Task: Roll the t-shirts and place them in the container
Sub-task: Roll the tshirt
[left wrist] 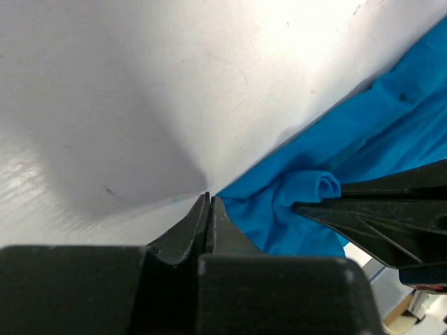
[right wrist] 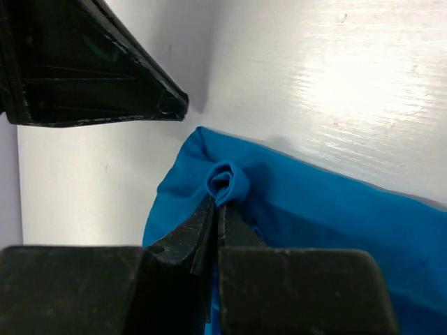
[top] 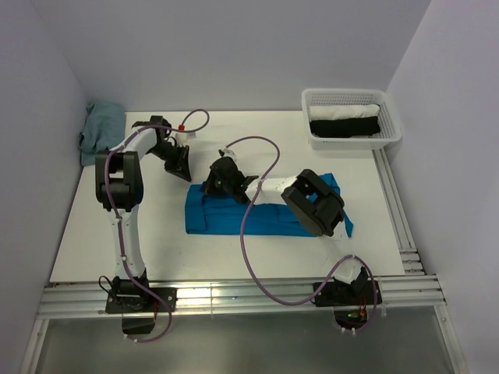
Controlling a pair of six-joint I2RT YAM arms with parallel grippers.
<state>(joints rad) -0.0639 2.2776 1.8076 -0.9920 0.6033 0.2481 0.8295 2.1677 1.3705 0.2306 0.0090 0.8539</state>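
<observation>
White table [top: 143,239], lilac walls [top: 234,47], blue t-shirt [top: 226,214] mid-table, basket [top: 355,142] far right

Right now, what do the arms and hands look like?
The left arm and right arm have white links and black joint housings. A purple cable loops along each. The left hand and right hand are matte black, with two flat fingers tapering to narrow tips.

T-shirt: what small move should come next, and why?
Probably open the left gripper and shift it onto the edge of the t-shirt: its fingers are shut just off the cloth, holding nothing, while the right gripper pinches that edge.
</observation>
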